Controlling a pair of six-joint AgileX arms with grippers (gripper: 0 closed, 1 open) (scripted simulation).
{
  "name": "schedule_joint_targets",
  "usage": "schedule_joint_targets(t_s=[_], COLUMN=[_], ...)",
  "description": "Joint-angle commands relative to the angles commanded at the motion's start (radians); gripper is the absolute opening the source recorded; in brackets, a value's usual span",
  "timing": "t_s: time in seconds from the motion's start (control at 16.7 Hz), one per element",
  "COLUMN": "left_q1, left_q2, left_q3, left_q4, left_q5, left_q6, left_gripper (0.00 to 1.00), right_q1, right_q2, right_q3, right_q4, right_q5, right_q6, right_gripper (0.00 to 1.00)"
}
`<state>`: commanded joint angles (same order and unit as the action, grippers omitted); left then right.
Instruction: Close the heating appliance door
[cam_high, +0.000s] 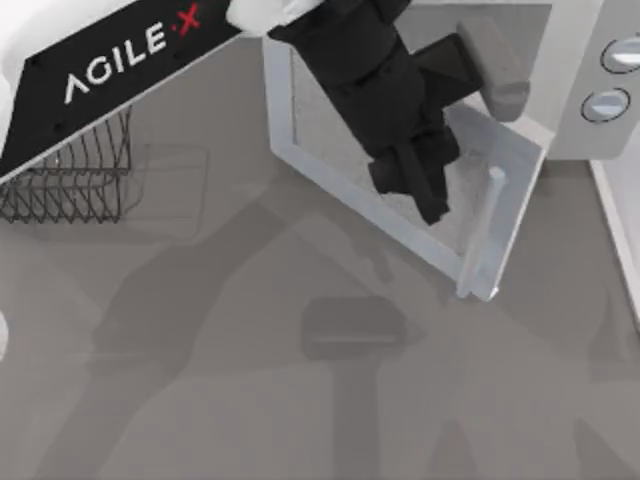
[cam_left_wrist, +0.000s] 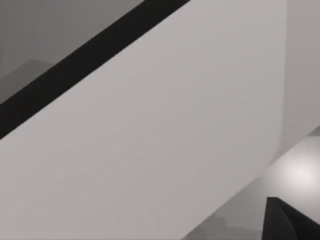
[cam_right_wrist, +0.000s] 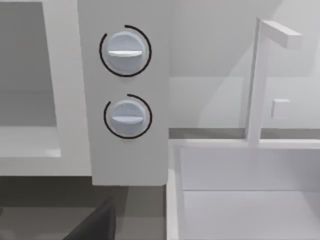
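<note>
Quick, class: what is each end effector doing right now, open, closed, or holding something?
Left end effector: over the door window of the heating appliance, holding nothing; open or closed cannot be told.
Right end effector: facing the knobs; state cannot be told.

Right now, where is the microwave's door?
In the top view the door hangs open in the upper middle, swung out from the microwave at the upper right, with the left hand over its window.

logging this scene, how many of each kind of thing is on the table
microwave: 1, its door open
knobs on its side panel: 2
dark wire rack: 1
white sink-like basin: 1
total: 5
left gripper sits at the door window.
</note>
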<state>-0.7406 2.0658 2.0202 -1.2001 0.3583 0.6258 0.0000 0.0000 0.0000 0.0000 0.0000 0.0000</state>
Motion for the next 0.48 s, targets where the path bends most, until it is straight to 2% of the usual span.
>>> schedule_joint_targets(t_s=[0.48], left_q1=[0.011], left_q2=[-0.012], left_q3=[0.036], left_q4=[0.042], left_q5=[-0.026], left_q6=[-0.016], left_gripper=[0.00], right_q1=[0.000], right_q2=[0.000], right_q3=[0.000], right_q4=[0.000], right_q5=[0.000], right_q6=[0.000], right_gripper=[1.00])
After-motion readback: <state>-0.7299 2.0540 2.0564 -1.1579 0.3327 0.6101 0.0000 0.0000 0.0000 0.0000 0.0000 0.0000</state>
